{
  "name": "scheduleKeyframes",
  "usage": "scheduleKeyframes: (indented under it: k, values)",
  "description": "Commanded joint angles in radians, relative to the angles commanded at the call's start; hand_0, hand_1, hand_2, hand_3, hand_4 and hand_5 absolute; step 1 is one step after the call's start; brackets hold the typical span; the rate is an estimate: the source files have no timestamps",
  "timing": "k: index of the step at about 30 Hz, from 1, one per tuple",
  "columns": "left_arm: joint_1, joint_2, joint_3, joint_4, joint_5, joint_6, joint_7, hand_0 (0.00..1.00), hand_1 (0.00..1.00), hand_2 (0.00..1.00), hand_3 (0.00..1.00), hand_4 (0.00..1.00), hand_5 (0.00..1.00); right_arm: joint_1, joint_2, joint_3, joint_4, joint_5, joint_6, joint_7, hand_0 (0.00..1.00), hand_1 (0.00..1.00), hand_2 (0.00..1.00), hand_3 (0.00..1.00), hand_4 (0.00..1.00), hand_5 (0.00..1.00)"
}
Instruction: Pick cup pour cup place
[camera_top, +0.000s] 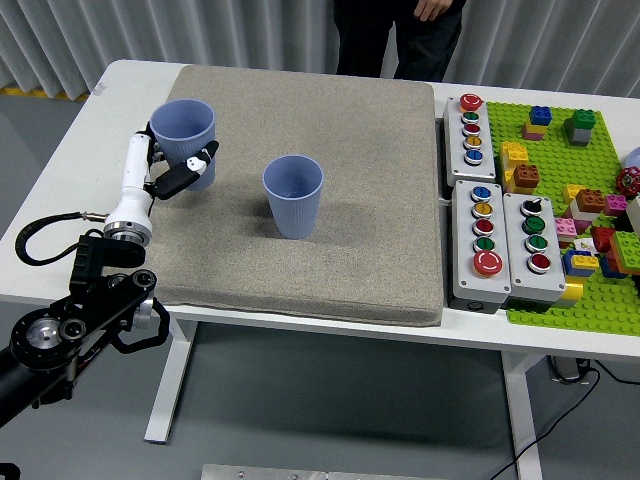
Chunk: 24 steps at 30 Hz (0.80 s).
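Note:
Two light blue cups are on the grey mat (350, 190). One cup (293, 195) stands upright alone near the mat's middle. The other cup (184, 138) is upright at the mat's left side, low over or on the mat, and my left hand (170, 170) is shut on it, white fingers wrapped around its side with the black-tipped thumb in front. The left arm comes up from the lower left corner. My right hand does not appear in the head view.
Right of the mat lie three grey button boxes (505, 240) and a green baseplate (580, 190) covered with several coloured bricks. A person in dark clothes (395, 35) stands at the table's far side, hands away from the table.

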Motion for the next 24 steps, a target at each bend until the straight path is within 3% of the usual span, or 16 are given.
scheduleKeyframes:
  k: [5, 8, 24]
  values:
    - [0.019, -0.023, 0.015, 0.037, 0.047, 0.000, 0.001, 0.603, 0.566, 0.538, 0.545, 0.667, 0.230, -0.004, 0.002, -0.001, 0.000, -0.001, 0.000, -0.001, 0.689, 0.657, 0.573, 0.582, 0.002, 0.002]
    - [0.019, -0.019, 0.033, 0.052, 0.079, 0.000, 0.007, 0.603, 0.566, 0.538, 0.545, 0.667, 0.230, -0.005, 0.003, -0.004, 0.000, -0.003, 0.001, -0.002, 0.689, 0.657, 0.573, 0.582, 0.002, 0.002]
    - [0.039, -0.032, 0.012, 0.073, -0.011, 0.000, -0.074, 0.616, 0.596, 0.561, 0.564, 0.660, 0.241, -0.006, 0.005, -0.007, 0.000, 0.001, 0.000, -0.001, 0.689, 0.657, 0.574, 0.582, 0.002, 0.002]
